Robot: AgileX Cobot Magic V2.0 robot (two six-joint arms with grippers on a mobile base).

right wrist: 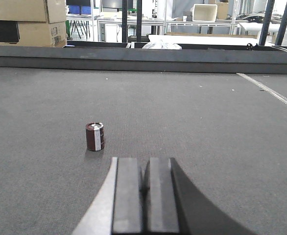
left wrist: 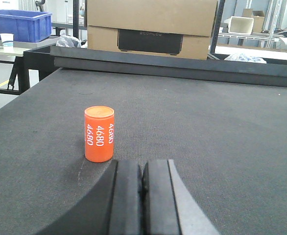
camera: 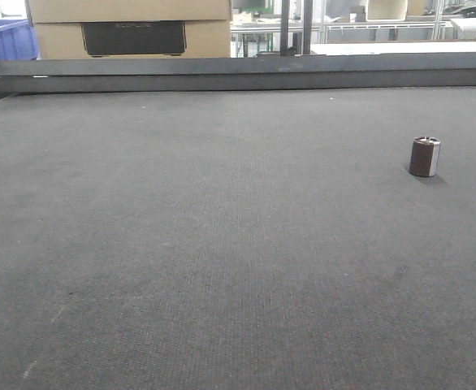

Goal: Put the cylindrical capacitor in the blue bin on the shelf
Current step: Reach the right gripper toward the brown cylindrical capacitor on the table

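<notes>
Matting (camera: 222,244), dark grey, bears the upright cylindrical capacitor (right wrist: 95,136); cardboard boxes (left wrist: 151,27) stand beyond. The left gripper (left wrist: 142,181) and right gripper (right wrist: 144,181) have jaws pressed together.

Dark brown capacitor (camera: 424,157), orange white-numbered cylinder (left wrist: 99,133)

One cylindrical capacitor (camera: 424,157), one orange cylinder (left wrist: 99,133), one blue crate (left wrist: 20,25)

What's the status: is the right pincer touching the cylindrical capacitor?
Apart. The right wrist view shows the shut right pincer at the bottom edge, and a strip of bare mat separates its tips from the cylindrical capacitor standing upright farther ahead.
</notes>
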